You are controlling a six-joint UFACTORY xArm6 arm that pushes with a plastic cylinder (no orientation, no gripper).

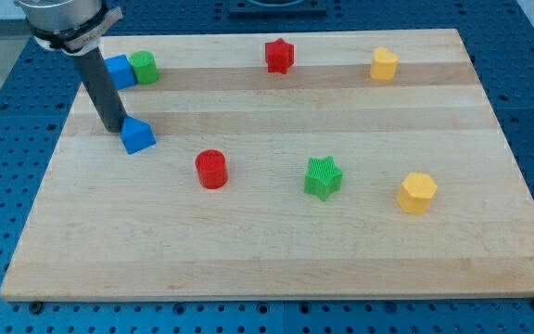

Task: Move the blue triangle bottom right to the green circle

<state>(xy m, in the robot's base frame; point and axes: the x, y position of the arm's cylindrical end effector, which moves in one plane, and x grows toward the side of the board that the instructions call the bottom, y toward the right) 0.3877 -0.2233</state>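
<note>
Pushing contact: my tip (116, 127) touches the blue triangle (138, 135) at its 10 o'clock side, gripping nothing, being a bare rod. Triangle sits at 6 o'clock of the green circle (144, 67), well apart. Judged light, rigid, prone to pivoting; push through a flat face.

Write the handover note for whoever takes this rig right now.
My tip sits against the upper-left side of the blue triangle, at the board's left.
The green circle is at the view's top left, touching the blue square.
Done: the triangle lies below the circle, slightly to its left.
Left: nudge it up and to the view's right, so it ends at the circle's bottom right.
</note>
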